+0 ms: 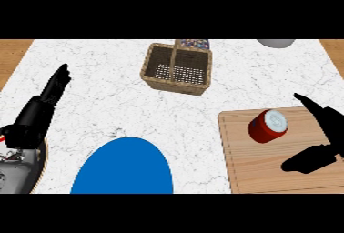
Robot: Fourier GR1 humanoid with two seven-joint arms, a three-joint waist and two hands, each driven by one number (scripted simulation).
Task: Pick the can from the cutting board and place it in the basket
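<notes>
The left hand [42, 107] rests at the left edge of the marbled counter [107, 104], fingers straight and pointing far, holding nothing. It is well apart from everything the task concerns. Right of it, at the near edge, lies one blue plate [122, 166]. Far from the plate, about mid-counter, stands the one wicker basket [173, 86], its handle crossing the open top.

On the right lies the one wooden cutting board [269, 170], and on its far half stands the one red can [267, 126]. Its silver top shows, so its long axis seems to run upright, though from this steep angle a slight tilt cannot be ruled out.

The right hand [312, 158] is plainly the nearer one. It hangs over the board just right of the can, spread wide with fingers on the far side and thumb on the near side, gripping nothing. The can lies to its left, just outside that gap and apart from it. The basket is far and left of the can.
</notes>
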